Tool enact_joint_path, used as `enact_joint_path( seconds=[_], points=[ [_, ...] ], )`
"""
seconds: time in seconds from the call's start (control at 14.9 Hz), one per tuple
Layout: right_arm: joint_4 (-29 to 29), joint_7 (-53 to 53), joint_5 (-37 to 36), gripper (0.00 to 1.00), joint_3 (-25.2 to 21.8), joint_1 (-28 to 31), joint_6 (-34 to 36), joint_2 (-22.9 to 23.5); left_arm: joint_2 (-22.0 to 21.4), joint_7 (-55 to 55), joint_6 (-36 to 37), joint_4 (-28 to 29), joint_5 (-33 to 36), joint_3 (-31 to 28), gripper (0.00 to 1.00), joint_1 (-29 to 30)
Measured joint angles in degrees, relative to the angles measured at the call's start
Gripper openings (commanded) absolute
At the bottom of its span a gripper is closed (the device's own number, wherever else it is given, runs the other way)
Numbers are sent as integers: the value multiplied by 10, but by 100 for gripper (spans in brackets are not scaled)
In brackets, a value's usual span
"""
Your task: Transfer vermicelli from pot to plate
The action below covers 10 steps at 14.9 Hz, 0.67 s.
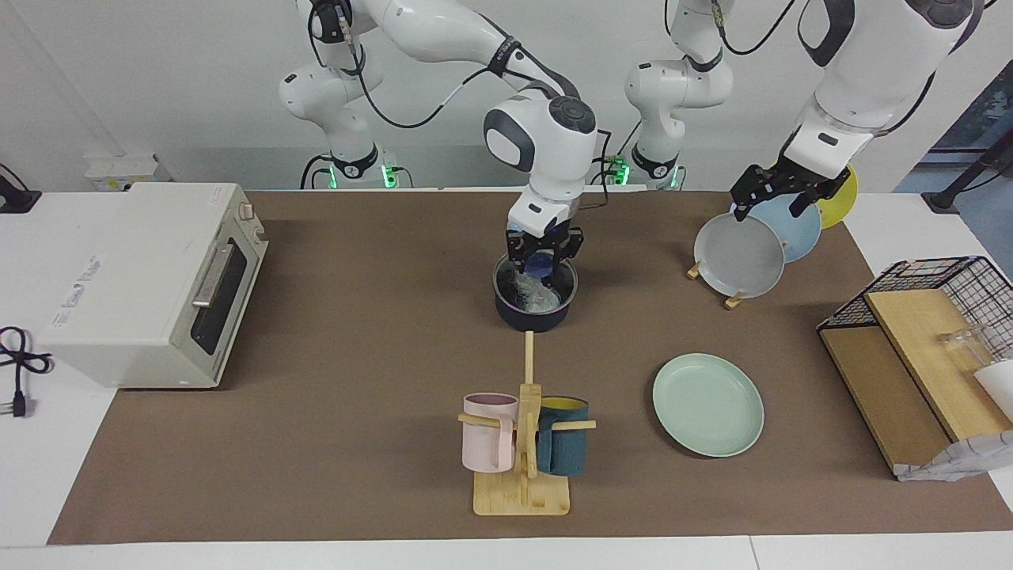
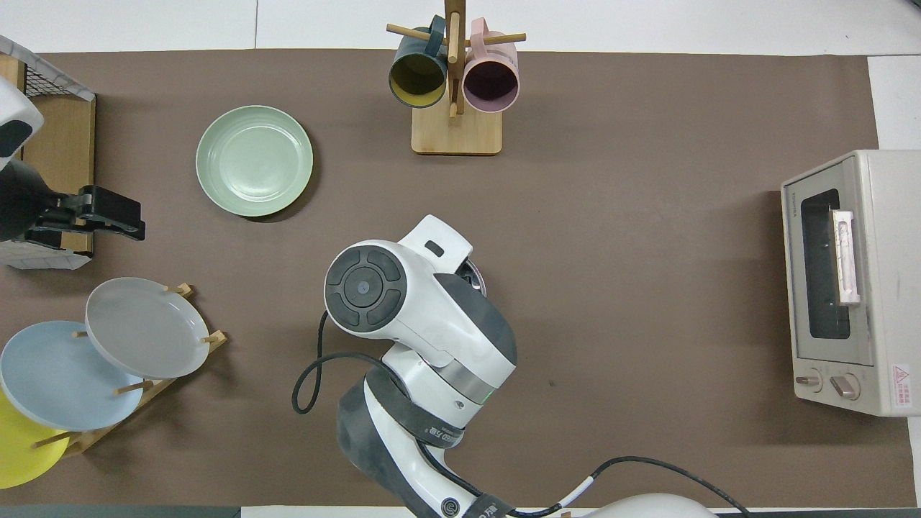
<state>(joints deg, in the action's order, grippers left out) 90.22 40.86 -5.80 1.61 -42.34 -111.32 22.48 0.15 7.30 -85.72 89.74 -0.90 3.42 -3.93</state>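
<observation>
The dark navy pot (image 1: 514, 315) stands mid-table with a whitish clump of vermicelli (image 1: 536, 296) inside; its handle is hidden. My right gripper (image 1: 544, 261) is closed on something, pointing straight down over the pot, fingertips at rim level just above the vermicelli. In the overhead view the right arm covers the pot, leaving a sliver of rim (image 2: 476, 276). The mint-green plate (image 1: 708, 404) (image 2: 254, 160) lies bare, farther from the robots than the pot, toward the left arm's end. My left gripper (image 1: 768, 207) (image 2: 133, 221) waits open near the plate rack.
A rack holds a grey plate (image 1: 740, 255), a light blue plate (image 1: 799, 226) and a yellow plate (image 1: 840, 199). A wooden mug tree (image 1: 522, 443) with a pink mug and a teal mug stands farther than the pot. A toaster oven (image 1: 150, 281) and a wire-and-wood shelf (image 1: 918, 356) stand at the table's ends.
</observation>
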Motion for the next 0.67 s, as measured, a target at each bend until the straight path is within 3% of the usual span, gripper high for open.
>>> enact_joint_path(
  seconds=[0.34,0.67],
  points=[
    [-42,-30,0,53,-7,21,55,-26,0,0,0,0,0,1,100,0],
    [-59,-185,0,53,-9,123,108,-63,-1,7,-6,3,0,10,100,-16]
  ],
)
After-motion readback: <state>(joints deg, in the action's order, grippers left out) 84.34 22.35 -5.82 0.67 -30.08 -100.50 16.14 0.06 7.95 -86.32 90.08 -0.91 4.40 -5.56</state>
